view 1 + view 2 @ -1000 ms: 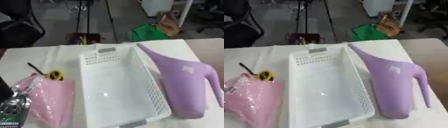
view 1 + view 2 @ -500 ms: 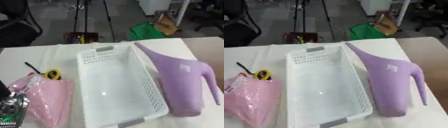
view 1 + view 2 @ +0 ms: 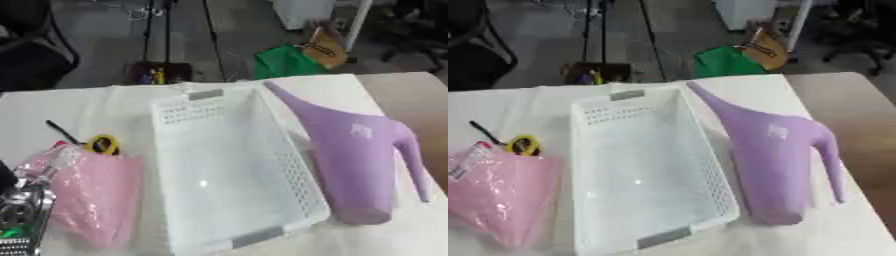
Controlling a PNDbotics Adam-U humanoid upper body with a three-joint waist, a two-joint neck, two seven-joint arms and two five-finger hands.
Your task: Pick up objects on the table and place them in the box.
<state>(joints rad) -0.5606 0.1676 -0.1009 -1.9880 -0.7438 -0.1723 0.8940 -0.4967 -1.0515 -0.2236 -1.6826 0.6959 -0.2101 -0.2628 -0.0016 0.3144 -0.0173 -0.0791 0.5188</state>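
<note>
So the white perforated basket (image 3: 229, 170) sits mid-table with nothing in it yet, long side running toward the far edge. The lavender watering can (image 3: 354, 155) lies just beside its right wall, spout pointing at the far edge, handle trailing toward the near right corner. The pink plastic bag (image 3: 496, 192) slumps at the near left, with a small yellow and black thing (image 3: 521, 144) just beyond it.

The left hand (image 3: 19, 220) only peeks in at the near left corner, next to the bag; can't tell what its fingers are doing. The right hand isn't visible at all.

My guess is the bag goes first, being closest. It's floppy, so I'd grab it around the bunched top, lift it clear over the basket wall, and drop it toward one end to leave room for the can.
</note>
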